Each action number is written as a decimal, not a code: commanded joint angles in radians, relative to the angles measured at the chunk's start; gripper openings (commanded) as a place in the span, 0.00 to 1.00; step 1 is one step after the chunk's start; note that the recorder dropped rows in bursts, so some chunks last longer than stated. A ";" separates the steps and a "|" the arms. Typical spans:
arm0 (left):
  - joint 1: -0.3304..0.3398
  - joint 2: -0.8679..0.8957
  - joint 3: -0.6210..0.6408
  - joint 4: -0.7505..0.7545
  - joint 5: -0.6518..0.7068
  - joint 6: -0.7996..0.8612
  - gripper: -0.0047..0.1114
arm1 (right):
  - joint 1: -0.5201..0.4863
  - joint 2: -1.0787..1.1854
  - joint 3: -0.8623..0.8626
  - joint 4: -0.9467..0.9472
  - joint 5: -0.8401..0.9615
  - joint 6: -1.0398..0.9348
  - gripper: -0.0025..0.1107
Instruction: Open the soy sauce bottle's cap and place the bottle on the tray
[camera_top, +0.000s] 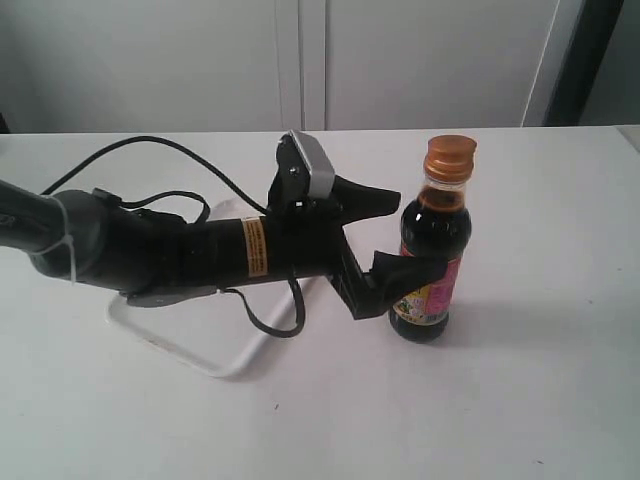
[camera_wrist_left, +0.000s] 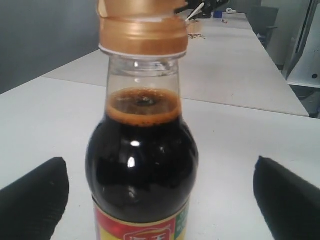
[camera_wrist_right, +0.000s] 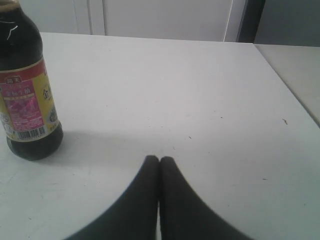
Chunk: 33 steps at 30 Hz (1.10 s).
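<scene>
Golden-orange cap sat closed on one soy sauce bottle, with one tray at its nine o'clock. Left gripper gaped wide around the bottle without clamping; right gripper was pressed together, empty.

Upright soy sauce bottle (cap closed)

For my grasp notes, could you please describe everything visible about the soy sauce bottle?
The soy sauce bottle is small, of clear glass or plastic, and filled to the neck with dark liquid under a foamy ring. It has rounded shoulders, a pink, yellow and green label with a barcode, and a golden-orange cap. It stands upright on the white table, between the open left end effector fingers.
</scene>
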 joint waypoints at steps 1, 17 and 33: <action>-0.007 0.033 -0.048 -0.002 -0.011 -0.016 0.94 | -0.002 -0.006 0.002 -0.002 -0.008 0.002 0.02; -0.011 0.170 -0.206 -0.006 -0.011 -0.089 0.94 | -0.002 -0.006 0.002 -0.002 -0.008 0.020 0.02; -0.069 0.248 -0.250 -0.039 0.016 -0.024 0.94 | -0.002 -0.006 0.002 -0.002 -0.008 0.020 0.02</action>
